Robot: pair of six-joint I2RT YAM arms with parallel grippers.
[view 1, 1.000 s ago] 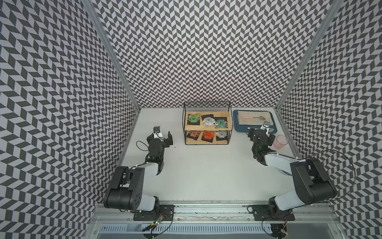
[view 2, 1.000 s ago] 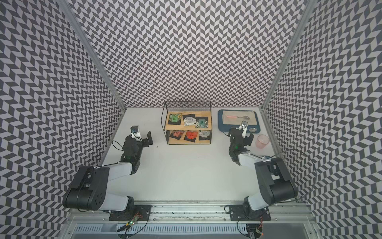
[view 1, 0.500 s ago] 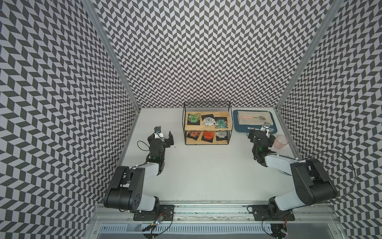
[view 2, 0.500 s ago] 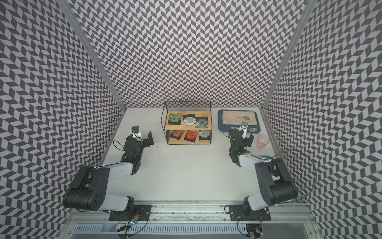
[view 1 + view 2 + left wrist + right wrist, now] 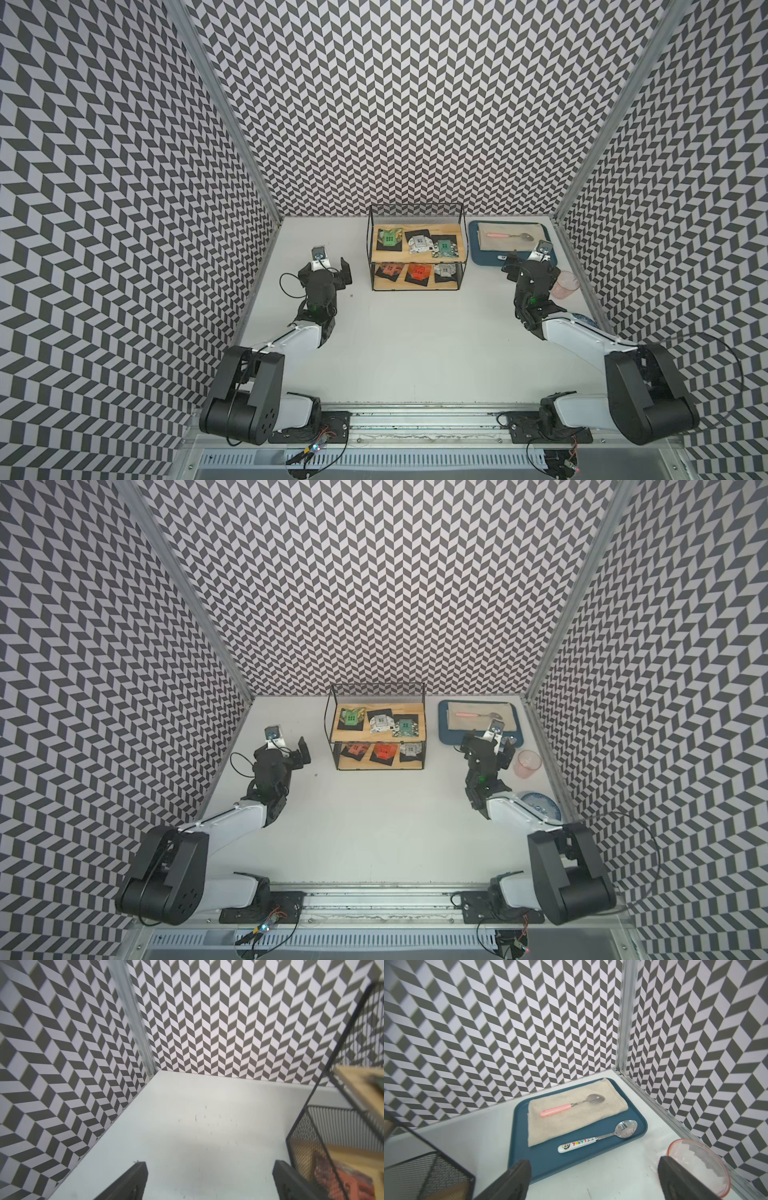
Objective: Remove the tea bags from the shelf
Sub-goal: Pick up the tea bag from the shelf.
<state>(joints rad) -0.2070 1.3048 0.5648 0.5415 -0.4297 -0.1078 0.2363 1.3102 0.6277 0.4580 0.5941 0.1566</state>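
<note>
The shelf [image 5: 415,288], a black wire rack with two wooden boards, stands at the back middle in both top views. A green [image 5: 388,237], a white [image 5: 419,242] and a teal tea bag [image 5: 444,246] lie on its upper board. On the lower board lie a pink [image 5: 389,269], an orange-red [image 5: 418,272] and a silver one [image 5: 446,270]. My left gripper [image 5: 328,268] hovers open and empty left of the shelf [image 5: 311,1126], over bare table [image 5: 209,1164]. To the right of the shelf my right gripper [image 5: 530,262] is open and empty [image 5: 593,1161].
A blue tray [image 5: 517,1126] at the back right holds a beige cloth [image 5: 571,1118], a pink-handled spoon [image 5: 556,1110] and a white-handled spoon [image 5: 579,1144]. A pink cup [image 5: 564,284] and a blue plate [image 5: 540,804] stand by the right wall.
</note>
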